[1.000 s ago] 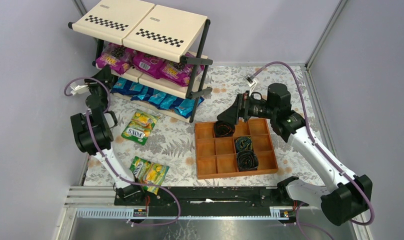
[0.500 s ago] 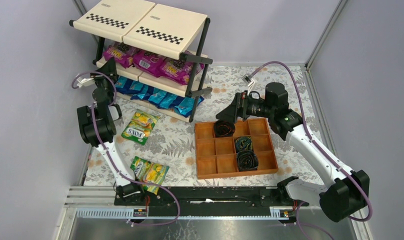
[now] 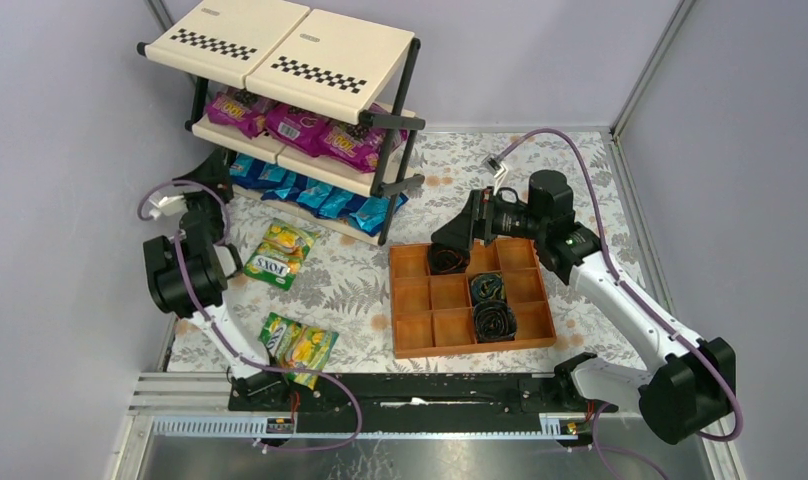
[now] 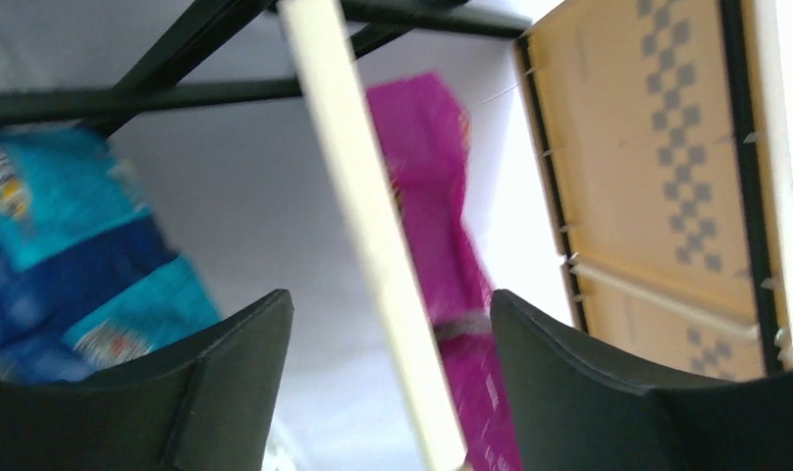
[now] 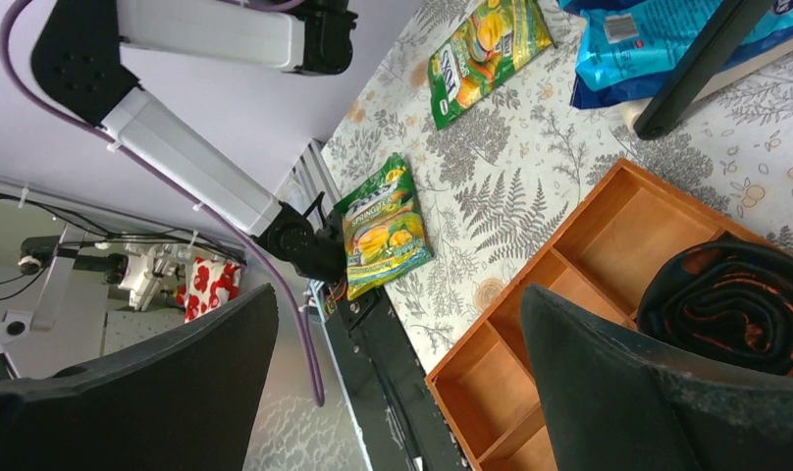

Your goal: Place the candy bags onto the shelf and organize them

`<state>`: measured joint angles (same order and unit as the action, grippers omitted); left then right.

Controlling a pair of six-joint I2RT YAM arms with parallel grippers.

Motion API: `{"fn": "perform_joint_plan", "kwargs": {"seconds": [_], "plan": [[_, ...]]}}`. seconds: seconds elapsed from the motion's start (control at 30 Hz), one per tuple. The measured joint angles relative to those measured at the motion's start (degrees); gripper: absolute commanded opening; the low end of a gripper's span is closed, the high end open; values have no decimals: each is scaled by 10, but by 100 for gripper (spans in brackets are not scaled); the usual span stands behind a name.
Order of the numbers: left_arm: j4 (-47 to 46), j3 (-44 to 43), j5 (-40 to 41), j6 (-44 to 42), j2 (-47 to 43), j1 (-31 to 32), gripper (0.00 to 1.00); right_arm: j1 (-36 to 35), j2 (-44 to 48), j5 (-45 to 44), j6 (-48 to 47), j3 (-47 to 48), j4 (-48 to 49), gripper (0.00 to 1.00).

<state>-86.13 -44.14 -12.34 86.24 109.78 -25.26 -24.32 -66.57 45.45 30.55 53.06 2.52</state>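
Note:
The shelf (image 3: pixel 280 50) stands at the back left. Magenta candy bags (image 3: pixel 300 125) lie on its middle tier and blue ones (image 3: pixel 310 195) on the bottom tier. Two green-yellow candy bags lie on the table: one (image 3: pixel 280 250) in front of the shelf, the other (image 3: pixel 298 345) near the left arm's base. My left gripper (image 3: pixel 208 183) hangs open and empty just off the shelf's left end. Its wrist view looks along the middle panel (image 4: pixel 363 226) at a magenta bag (image 4: pixel 442 226) and blue bags (image 4: pixel 69 255). My right gripper (image 3: pixel 450 237) stands open above the tray's second cell from the left in the back row.
An orange-brown compartment tray (image 3: pixel 410 300) sits right of centre with three dark coiled rolls, one (image 5: pixel 731 304) just under my right fingers (image 5: pixel 648 392). The shelf's black posts (image 3: pixel 395 170) stand between the two arms. Walls close in on the left, back and right.
My left gripper has drawn back and down from the shelf's middle tier and opened. The leftmost magenta bag now lies on that tier. The right arm has barely moved.

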Motion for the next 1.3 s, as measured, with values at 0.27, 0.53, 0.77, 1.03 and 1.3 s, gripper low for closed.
{"fn": "perform_joint_plan", "kwargs": {"seconds": [0.27, 0.53, 0.77, 1.03, 1.3], "plan": [[84, 197, -14, -32, -170, -3, 90, 0, 7, 2, -7, -16, -6, 100], [515, 234, 48, -152, -469, 33, 97, 0, 40, 3, -6, -49, 6, 100], [783, 218, 48, -231, -521, 49, 99, 0, 49, 3, 9, -81, 17, 100], [909, 218, 17, -261, -499, 42, 99, 0, 89, 2, 10, -90, 17, 100], [920, 235, -9, -258, -483, 18, 99, 0, 103, 2, 11, -99, 18, 100]]}}
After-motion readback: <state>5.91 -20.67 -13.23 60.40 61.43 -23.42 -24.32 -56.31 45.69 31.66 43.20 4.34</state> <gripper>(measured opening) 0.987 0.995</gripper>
